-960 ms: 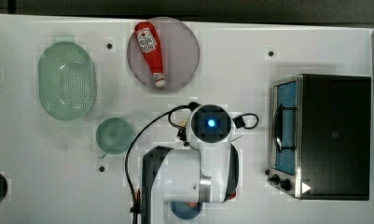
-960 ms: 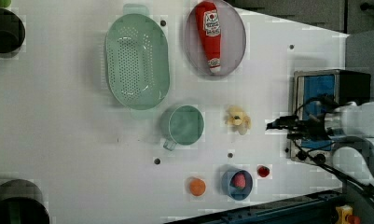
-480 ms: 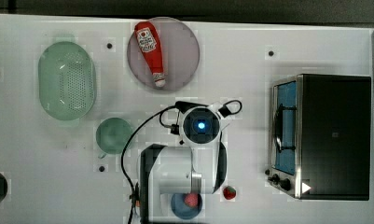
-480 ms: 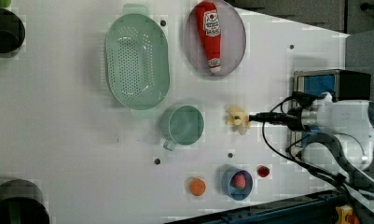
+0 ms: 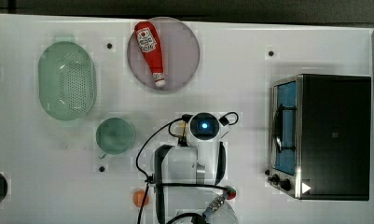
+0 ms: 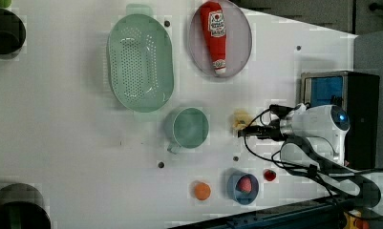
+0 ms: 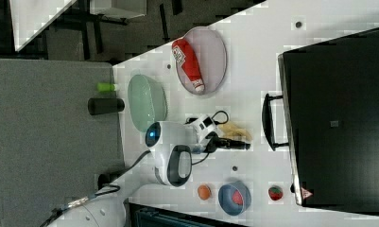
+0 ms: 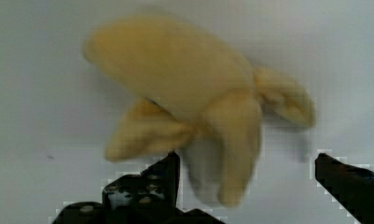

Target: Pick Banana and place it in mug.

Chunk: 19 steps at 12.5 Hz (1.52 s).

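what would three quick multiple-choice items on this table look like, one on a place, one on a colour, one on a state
1. In the left view, the ketchup bottle lies on:
A. the round plate
B. the perforated basket
C. the toaster oven

2. The mug is:
A. red
B. teal-green
C. black

3. The gripper over the banana is:
A. shut on the banana
B. open, holding nothing
C. shut, empty

Answers:
1. A, the bottle rests inside the plate's rim.
2. B, its wall and inside are teal-green.
3. B, the wrist view shows both fingers spread wide with the banana lying on the table beyond them.
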Available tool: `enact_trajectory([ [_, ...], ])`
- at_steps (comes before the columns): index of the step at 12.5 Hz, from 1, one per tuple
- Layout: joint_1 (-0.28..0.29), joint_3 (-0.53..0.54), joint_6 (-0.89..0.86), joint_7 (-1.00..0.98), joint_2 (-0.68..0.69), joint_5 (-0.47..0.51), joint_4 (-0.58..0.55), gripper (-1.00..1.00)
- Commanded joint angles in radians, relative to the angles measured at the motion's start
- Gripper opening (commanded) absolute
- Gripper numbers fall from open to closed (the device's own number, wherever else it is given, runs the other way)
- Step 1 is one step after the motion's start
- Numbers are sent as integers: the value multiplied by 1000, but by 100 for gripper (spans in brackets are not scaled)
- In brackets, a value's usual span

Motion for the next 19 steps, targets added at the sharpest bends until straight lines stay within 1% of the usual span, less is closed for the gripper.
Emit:
enact_trajectory([
  [1, -3, 28, 105, -39, -46, 14, -6, 69],
  [2, -4, 26, 109, -37, -45, 15, -9, 40],
  [4, -5, 27, 119, -37, -54, 15, -10, -8],
  [5, -5, 27, 119, -37, -59, 15, -12, -27],
  [6, -5, 26, 115, -37, -67, 15, -14, -37],
  [9, -15, 22, 97, -36, -140, 27, -18, -37],
  [10, -20, 19, 46, -37, -190, 28, -18, -37],
  [13, -21, 19, -191, -37, -383, 29, 14, -37],
  [16, -14, 35, -402, -31, -529, 29, 57, -37],
  [19, 3, 83, -569, 75, -639, 31, 110, -37],
])
